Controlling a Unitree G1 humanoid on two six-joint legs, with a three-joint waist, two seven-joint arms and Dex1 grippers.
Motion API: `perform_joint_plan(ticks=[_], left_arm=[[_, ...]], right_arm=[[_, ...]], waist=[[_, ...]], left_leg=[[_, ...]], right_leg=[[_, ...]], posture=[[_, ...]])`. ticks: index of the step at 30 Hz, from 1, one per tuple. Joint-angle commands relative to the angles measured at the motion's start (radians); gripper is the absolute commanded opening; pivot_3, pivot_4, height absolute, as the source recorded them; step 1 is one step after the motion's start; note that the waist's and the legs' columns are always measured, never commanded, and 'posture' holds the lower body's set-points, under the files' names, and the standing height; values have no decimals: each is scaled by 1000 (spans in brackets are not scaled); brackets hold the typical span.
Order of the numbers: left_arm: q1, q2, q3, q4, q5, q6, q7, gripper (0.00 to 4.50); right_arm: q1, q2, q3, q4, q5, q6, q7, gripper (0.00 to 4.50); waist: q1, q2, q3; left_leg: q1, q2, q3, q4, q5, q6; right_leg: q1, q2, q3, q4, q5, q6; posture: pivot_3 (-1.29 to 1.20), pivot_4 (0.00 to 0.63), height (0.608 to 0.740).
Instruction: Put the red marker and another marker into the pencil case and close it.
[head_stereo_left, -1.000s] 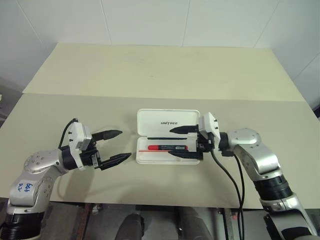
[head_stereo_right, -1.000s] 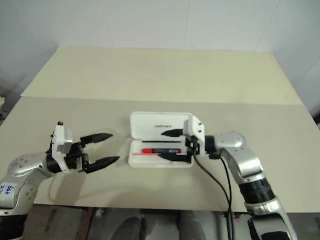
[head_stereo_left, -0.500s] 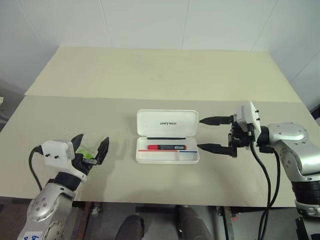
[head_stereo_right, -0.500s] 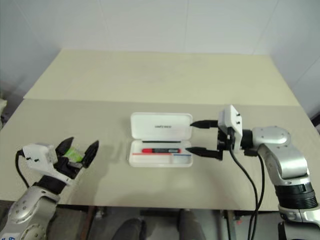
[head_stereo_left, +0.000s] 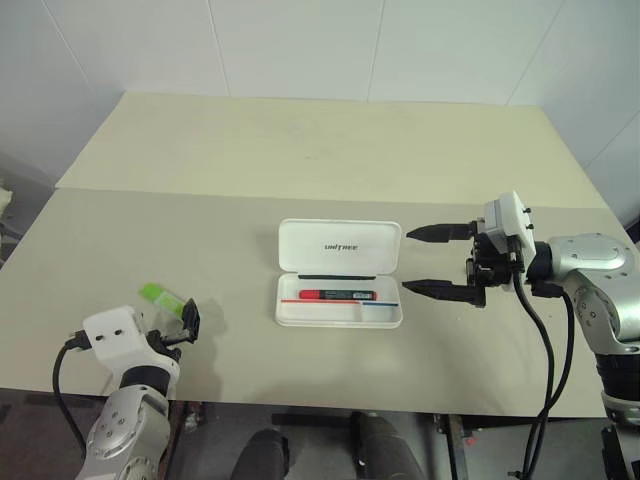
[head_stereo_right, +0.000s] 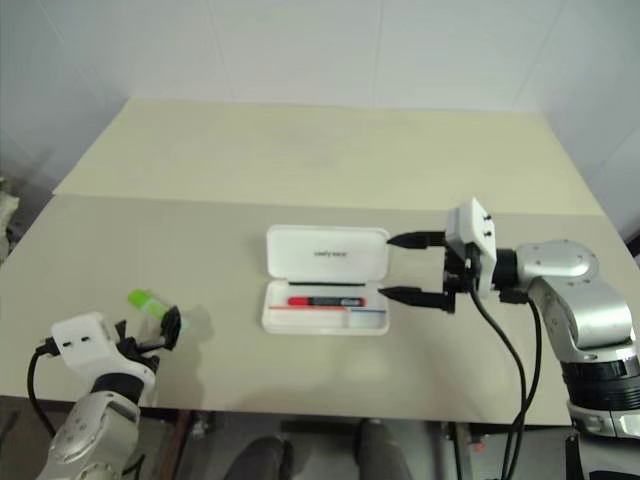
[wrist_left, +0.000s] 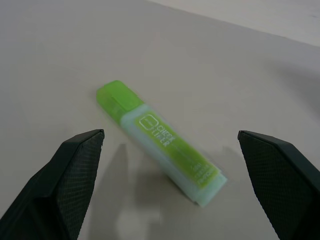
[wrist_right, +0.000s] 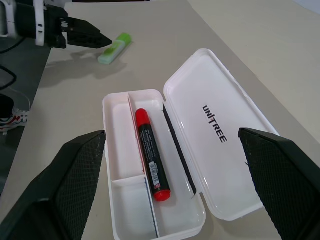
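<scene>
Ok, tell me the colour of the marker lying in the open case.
Black barrel with a red cap and red end: the red marker shows best in the right wrist view.

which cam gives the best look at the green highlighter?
Left wrist view: the green highlighter lies close up on the table between the open left gripper's fingers, untouched, label readable. The head views show it as a small green shape by that gripper; the right wrist view shows it far off beyond the open pencil case.

We see a white pencil case (wrist_right: 200, 115) with dark lettering, holding a red marker (wrist_right: 151, 154) with a black barrel. Our light green highlighter (wrist_left: 159, 140) lies on the beige table (head_stereo_left: 300, 150).
</scene>
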Motion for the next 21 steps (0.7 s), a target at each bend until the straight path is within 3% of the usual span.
perform_joint_plan(ticks=[1,15,21], left_arm=[[-37,12,29,31,14,19,16,4500],[-115,47,16,85,49,205,41,4500],[-130,53,42,70,56,299,46,2966]], right_arm=[[-20,-14,-30,-55,27,9,-13,4470],[-7,-20,-57,-109,55,26,-43,4470],[-3,-12,-53,-110,55,18,-53,4500]], waist=[[0,0,0],[1,0,0],[-4,2,-1]], left_leg=[[0,0,0,0,0,0],[0,0,-3,-2,-1,1],[2,0,-3,-2,-1,0]], right_leg=[[0,0,0,0,0,0],[3,-2,-5,-4,1,2],[4,-2,-5,-4,1,2]], posture=[[0,150,740],[0,150,740],[0,150,740]])
